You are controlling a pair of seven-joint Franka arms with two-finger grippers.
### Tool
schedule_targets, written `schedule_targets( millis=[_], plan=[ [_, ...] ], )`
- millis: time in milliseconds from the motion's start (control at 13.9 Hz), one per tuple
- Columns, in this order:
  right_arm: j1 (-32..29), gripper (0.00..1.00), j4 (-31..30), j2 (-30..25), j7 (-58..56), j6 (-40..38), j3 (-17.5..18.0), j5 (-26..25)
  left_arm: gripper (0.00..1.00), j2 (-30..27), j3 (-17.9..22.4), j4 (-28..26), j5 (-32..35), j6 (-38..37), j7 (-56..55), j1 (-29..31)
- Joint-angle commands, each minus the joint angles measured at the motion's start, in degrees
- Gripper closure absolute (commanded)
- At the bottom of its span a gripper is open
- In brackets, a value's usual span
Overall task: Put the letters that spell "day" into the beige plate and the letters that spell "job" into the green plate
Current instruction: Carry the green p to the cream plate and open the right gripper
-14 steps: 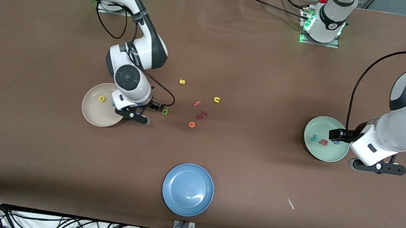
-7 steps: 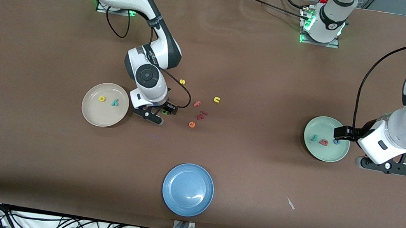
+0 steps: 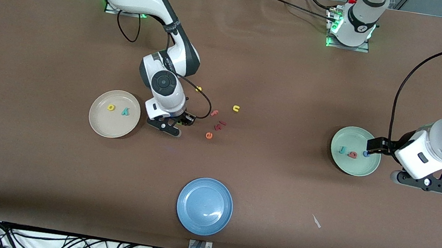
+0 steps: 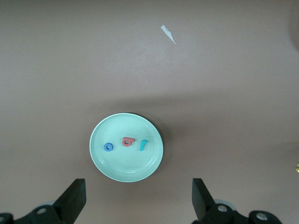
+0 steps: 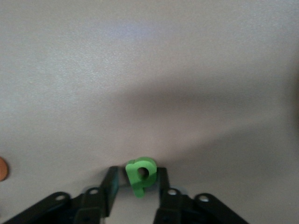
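The green d [image 5: 141, 175] sits pinched between the right gripper [image 5: 136, 183] fingers, seemingly at table level just beside the beige plate [image 3: 98, 124], which holds the yellow a [image 3: 111, 107] and teal y [image 3: 125, 111]. The left gripper [image 4: 138, 203] hangs spread wide over the green plate [image 4: 105, 161], where j [image 4: 143, 145], b [image 4: 127, 141] and o [image 4: 108, 147] lie.

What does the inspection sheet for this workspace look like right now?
Surface: brown table.
Job's things: yellow a and teal y in beige plate; j, b, o in green plate.
Clutter: blue plate; s, f, u, e loose mid-table.
Grippers: right claw shut on green d beside beige plate; left claw open above green plate.
Cables: black cable on left arm.
Surroundings: cables below table edge.
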Motion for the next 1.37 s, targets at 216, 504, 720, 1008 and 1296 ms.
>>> schedule_targets(
  millis=[216, 504, 720, 1008, 1296],
  plan=[
    [0.0, 0.96, 1.7, -2.0, -1.5, -3.3, -1.1, 0.0, 0.0, 0.2, -0.3, 1.8, -0.5, -1.0, 1.7, -0.1],
    [-0.1, 0.96, 0.7, -7.0, -15.7, -12.9, -7.1, 0.0, 0.0, 0.1, 0.5, 1.7, -1.2, -0.8, 3.0, -0.7],
    [-0.1, 0.94, -3.1, -10.7, -26.3, -16.0, -12.0, 0.3, 0.0, -0.2, 9.7, 2.5, -3.5, -0.8, 6.9, -7.8],
    [-0.1, 0.93, -13.9, -14.6, -35.4, -14.2, -18.5, 0.4, 0.0, -6.0, 34.3, 2.2, -16.7, 1.0, 12.6, -22.9],
    [-0.5, 0.88, -16.3, -13.8, -39.0, -12.8, -20.2, 1.0, 0.0, -10.7, 38.0, -5.0, -19.5, 6.3, 17.9, -24.0]
  ],
)
